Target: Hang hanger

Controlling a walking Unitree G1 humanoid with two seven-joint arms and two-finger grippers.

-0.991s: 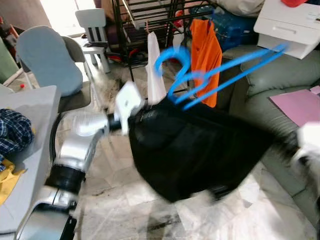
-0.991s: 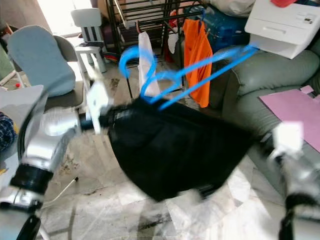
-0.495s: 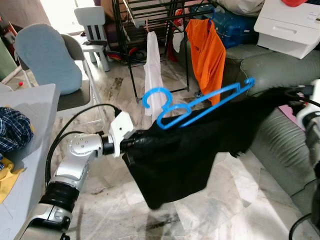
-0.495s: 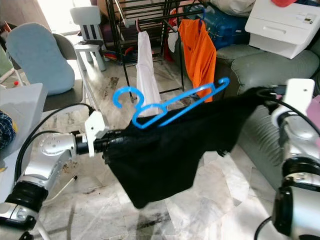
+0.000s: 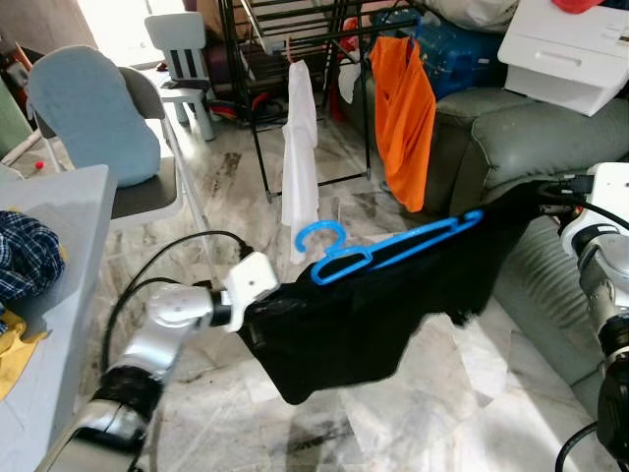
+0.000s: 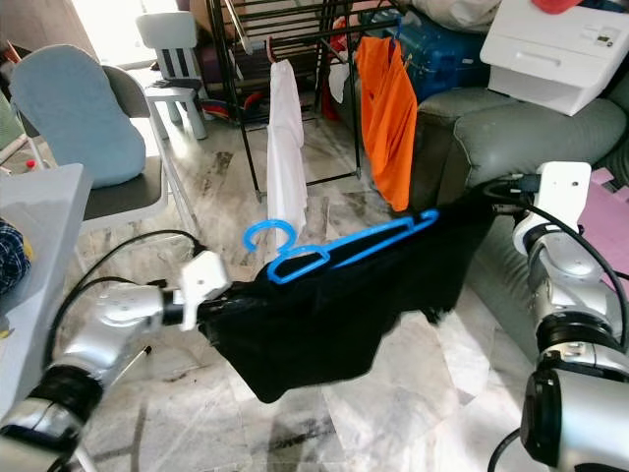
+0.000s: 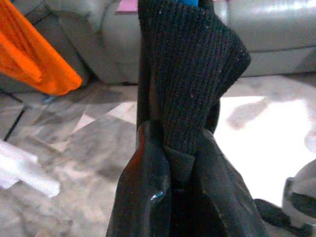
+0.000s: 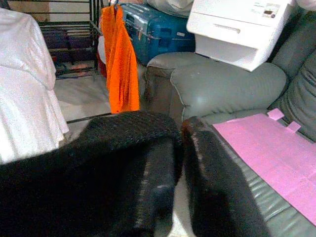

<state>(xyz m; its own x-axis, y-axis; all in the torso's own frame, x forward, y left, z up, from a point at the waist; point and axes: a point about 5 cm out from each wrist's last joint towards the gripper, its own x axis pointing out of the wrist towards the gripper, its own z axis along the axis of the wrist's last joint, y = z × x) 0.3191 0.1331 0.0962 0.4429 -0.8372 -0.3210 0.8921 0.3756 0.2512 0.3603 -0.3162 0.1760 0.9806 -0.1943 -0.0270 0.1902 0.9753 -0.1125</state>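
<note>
At the far left a grey desk [image 5: 59,256] is carrying a crumpled blue plaid cloth [image 5: 25,261], and behind it a chair with a pale blue cushion [image 5: 93,118] is standing on the marble floor [image 5: 462,393]. The left hand [image 6: 211,310] is reaching forward at about mid-height, its two black fingers [image 7: 148,197] clamping shut on one edge of a black knit garment [image 5: 373,315], as the left wrist view is showing up close. The blue hanger [image 5: 383,256] is lying along the top of that garment, its hook curling up just past the left hand and its bar running across towards the right hand, partly tucked under the cloth. The garment is sagging between the two hands above the floor. Behind it a dark drying rack [image 5: 295,29] is holding a white shirt [image 5: 300,147] and an orange shirt [image 5: 403,108], well apart from the hanger. The right hand [image 5: 536,197] is gripping the other end of the garment, its fingers [image 8: 212,187] pinching the knit between them. Behind and to the right a grey sofa [image 5: 511,128] is bearing a white printer [image 5: 570,49] and a pink sheet [image 8: 266,148].
</note>
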